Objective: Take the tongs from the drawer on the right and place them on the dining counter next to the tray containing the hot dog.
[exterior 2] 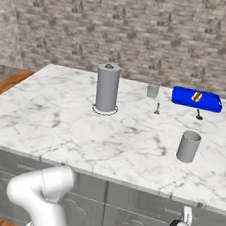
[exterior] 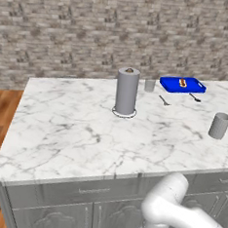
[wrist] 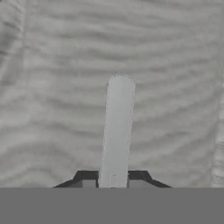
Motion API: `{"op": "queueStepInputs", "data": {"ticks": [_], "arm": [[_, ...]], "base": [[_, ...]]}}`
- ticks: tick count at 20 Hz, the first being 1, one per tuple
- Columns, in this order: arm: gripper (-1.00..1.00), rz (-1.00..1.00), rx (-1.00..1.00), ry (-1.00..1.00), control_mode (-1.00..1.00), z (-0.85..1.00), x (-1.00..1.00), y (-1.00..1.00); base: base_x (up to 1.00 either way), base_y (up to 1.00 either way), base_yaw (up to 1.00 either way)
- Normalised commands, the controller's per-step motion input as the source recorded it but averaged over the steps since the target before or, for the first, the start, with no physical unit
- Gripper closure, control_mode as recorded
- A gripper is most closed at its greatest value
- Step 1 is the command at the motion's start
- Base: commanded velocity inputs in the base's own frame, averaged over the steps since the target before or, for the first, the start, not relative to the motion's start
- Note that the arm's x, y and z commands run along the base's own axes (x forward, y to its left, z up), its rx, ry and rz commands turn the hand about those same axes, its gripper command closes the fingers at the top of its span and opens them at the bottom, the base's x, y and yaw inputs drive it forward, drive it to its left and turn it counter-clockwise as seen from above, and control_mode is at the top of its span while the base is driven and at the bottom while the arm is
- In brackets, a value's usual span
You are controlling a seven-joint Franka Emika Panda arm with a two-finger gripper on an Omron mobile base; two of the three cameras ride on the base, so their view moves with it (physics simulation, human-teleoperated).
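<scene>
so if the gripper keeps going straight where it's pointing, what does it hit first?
The gripper is shut and empty; straight ahead lies the grey textured surface, probably close, though depth is unclear.

On the dining counter [exterior: 85, 133] there is one paper towel roll [exterior: 126, 91] standing toward the middle. Two grey cups: one small cup [exterior: 149, 85] near the far edge, one larger ribbed cup [exterior: 219, 125] toward the right edge. One blue tray [exterior: 182, 85] at the far right corner, carrying one hot dog [exterior: 183, 83]. Two small utensils [exterior: 164, 100] lie just in front of the tray.
</scene>
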Motion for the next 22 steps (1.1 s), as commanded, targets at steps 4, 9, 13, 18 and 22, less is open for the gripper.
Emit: {"op": "queueStepInputs", "data": {"ticks": [4, 9, 13, 18, 22], "arm": [[1.0, 0.0, 0.0, 0.0, -1.0, 0.0, 0.0, 0.0], [1.0, 0.0, 0.0, 0.0, -1.0, 0.0, -0.1, 0.0], [1.0, 0.0, 0.0, 0.0, -1.0, -0.05, -0.58, -0.14], [1.0, 0.0, 0.0, -0.04, -1.0, -0.06, -0.93, -0.29], [1.0, 0.0, 0.0, -0.08, -1.0, -0.09, -1.0, -0.37]], "base": [[0.0, 0.0, 0.0], [0.0, 0.0, 0.0], [0.0, 0.0, 0.0], [0.0, 0.0, 0.0], [0.0, 0.0, 0.0]]}}
